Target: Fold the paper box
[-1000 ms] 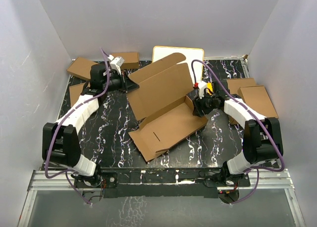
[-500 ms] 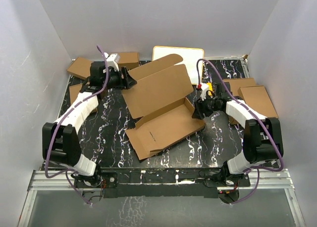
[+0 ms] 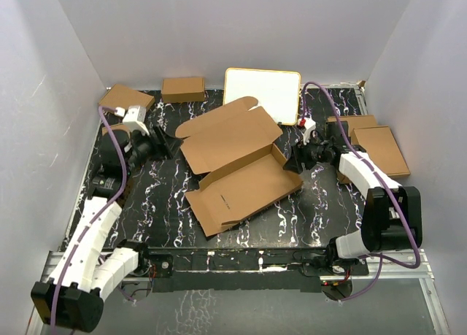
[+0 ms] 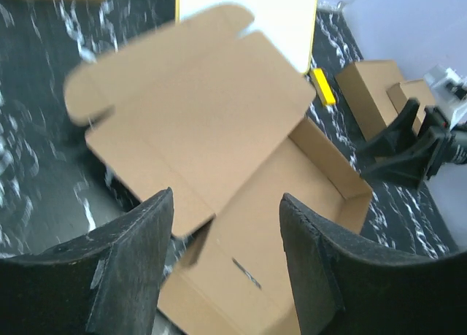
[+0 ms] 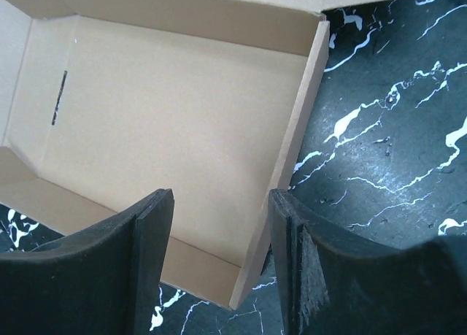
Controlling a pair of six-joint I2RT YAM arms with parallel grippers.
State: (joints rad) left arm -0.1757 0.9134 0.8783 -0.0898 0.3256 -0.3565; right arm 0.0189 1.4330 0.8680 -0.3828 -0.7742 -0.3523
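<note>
The paper box [image 3: 237, 167] lies half folded in the middle of the black marbled table, its tray [image 5: 160, 109] open upward and its lid [image 4: 197, 109] leaning back behind it. My left gripper [image 3: 164, 140] hovers left of the lid, open, with nothing between its fingers [image 4: 131, 269]; the box shows beyond them. My right gripper [image 3: 294, 160] is open at the tray's right end. That end wall [image 5: 292, 152] runs down between its fingers [image 5: 295, 269], close to the right-hand one, and they are not closed on it.
Small folded brown boxes sit at the back left [image 3: 125, 98] and back [image 3: 182, 89], and two more at the right [image 3: 379, 147]. A white board with a tan frame [image 3: 264, 93] lies behind the paper box. A small yellow piece [image 4: 323, 87] lies beside that board.
My left gripper opened, let go of the lid's left edge and drew back to the left. The lid sank lower and the box slid slightly left. My right gripper barely moved.
</note>
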